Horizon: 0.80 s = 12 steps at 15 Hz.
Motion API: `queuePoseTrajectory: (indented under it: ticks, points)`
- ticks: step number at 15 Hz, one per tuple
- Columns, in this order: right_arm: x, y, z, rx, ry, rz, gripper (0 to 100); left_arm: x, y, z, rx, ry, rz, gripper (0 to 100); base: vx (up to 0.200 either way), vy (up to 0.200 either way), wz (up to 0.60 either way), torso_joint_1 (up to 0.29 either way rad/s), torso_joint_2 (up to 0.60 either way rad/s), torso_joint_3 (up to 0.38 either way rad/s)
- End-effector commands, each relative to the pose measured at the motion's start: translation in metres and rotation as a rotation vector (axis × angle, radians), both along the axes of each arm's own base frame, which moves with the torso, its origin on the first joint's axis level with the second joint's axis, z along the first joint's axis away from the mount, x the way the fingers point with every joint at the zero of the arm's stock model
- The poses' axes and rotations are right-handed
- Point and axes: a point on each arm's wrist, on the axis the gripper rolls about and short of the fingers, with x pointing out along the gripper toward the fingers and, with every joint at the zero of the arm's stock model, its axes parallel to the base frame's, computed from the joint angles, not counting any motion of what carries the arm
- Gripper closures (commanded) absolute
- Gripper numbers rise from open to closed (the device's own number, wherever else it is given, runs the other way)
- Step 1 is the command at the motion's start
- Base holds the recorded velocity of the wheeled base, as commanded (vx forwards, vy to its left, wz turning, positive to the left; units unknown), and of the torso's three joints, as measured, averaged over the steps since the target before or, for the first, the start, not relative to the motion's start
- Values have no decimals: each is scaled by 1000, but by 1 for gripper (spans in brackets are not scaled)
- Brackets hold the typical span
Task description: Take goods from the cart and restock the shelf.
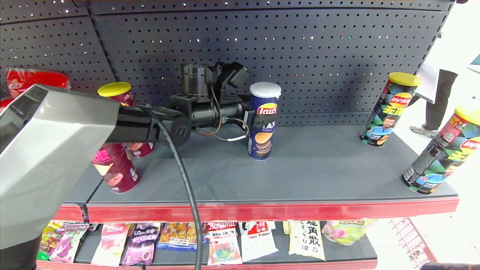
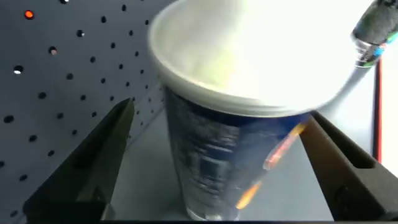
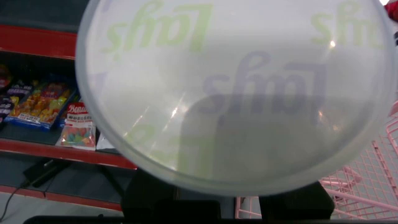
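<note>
Left gripper [image 1: 262, 120], black fingers [image 2: 93, 162] spread wide, flanks the blue cylindrical can [image 1: 263, 144] with matte white lid; right gripper [image 3: 239, 208] holds a clear-lidded can [image 3: 236, 93]

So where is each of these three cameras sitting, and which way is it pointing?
Head view: on the robot's head, facing forward and down at the shelf; its left arm shows.
Left wrist view: on that arm's wrist, looking along the open left end effector at the blue can.
Right wrist view: on the right wrist, close behind a clear lid, snack bags beyond.
Shared: the head and left wrist views both show the blue can.
</note>
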Motion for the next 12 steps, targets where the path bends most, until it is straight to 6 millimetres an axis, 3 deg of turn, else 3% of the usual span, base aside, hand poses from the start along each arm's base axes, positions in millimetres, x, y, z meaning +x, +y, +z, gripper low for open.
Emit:
queuePoseTrajectory:
  ticks: [1,4,5,12]
  points:
    - [0,0,0,0,-1,0,100,5,-4,-4,-1,-3,-2,0,0,0,0,0,0,0]
    - [0,0,0,0,-1,-1,100,7,-6,-7,-1,-1,3,0,0,0,0,0,0,0]
    - [0,0,0,0,-1,-1,100,6,-6,-7,3,6,-2,100,0,0,0,0,0,0]
    - [0,0,0,1,1,-1,100,-5,-9,-6,13,29,-36,100,0,0,0,0,0,0]
